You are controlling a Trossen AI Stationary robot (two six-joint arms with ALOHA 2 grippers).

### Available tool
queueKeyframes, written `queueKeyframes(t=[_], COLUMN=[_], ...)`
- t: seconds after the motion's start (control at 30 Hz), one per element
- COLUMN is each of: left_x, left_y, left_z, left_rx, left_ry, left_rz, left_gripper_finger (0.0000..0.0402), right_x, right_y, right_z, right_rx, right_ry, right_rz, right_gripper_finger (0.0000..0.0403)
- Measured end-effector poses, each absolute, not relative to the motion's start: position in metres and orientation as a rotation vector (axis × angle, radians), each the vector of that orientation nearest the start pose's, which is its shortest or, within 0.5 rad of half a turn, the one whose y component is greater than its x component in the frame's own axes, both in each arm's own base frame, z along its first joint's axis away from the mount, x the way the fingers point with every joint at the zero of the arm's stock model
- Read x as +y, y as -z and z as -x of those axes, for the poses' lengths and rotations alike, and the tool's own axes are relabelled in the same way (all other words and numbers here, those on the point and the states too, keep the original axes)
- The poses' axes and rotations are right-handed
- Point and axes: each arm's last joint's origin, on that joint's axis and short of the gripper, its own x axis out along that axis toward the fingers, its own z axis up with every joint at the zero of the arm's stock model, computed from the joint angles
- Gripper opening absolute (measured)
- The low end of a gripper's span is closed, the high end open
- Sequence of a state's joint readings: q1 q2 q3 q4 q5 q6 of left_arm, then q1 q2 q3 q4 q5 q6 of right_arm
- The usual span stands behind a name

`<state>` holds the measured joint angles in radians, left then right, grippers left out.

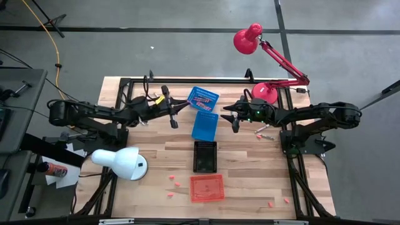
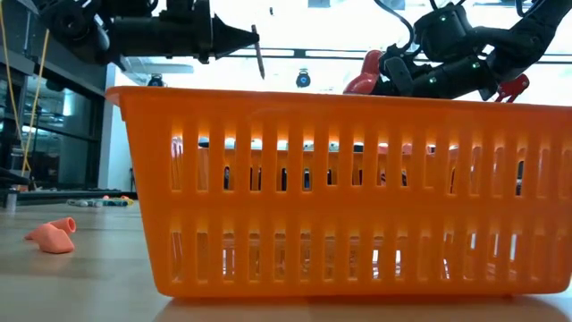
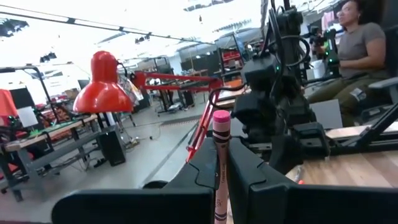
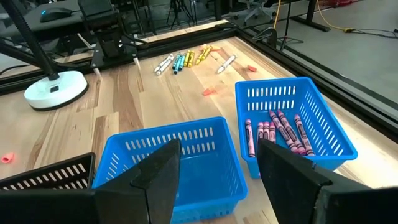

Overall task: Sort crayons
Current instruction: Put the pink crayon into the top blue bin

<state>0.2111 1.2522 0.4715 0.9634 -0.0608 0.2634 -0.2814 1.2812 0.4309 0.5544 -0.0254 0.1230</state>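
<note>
While your left gripper [image 3: 221, 180] clamps one upright pink crayon [image 3: 221, 163] with a dark-printed wrapper, your right gripper's [image 4: 217, 163] fingers stand apart.

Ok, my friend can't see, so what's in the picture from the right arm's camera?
Two blue baskets sit on a wooden table: the far blue basket holds a bunch of pink crayons, the near blue basket looks empty. The right gripper hangs open above them, and more loose crayons lie farther off.

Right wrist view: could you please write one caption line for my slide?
Open right gripper above two blue baskets, one holding pink crayons; loose crayons lie beyond.
</note>
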Motion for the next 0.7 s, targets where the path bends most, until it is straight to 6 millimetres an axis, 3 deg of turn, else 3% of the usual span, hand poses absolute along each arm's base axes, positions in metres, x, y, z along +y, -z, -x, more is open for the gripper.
queueKeyframes(t=[0.23, 0.5, 0.7], left_x=[0.066, 0.113, 0.142], left_y=[-0.237, -0.214, -0.198], left_z=[-0.258, -0.320, -0.351], left_rx=[-0.099, 0.158, 0.448], left_ry=[-0.380, -0.463, -0.454], left_rz=[-0.267, -0.301, -0.273], left_gripper_finger=[0.0000, 0.0000, 0.0003], right_x=[-0.067, -0.067, -0.067], right_y=[-0.185, -0.188, -0.186], right_z=[-0.235, -0.236, -0.235], right_rx=[0.263, 0.236, 0.259], right_ry=[0.269, 0.267, 0.266], right_rz=[-0.148, -0.142, -0.127], right_gripper_finger=[0.0206, 0.0206, 0.0206])
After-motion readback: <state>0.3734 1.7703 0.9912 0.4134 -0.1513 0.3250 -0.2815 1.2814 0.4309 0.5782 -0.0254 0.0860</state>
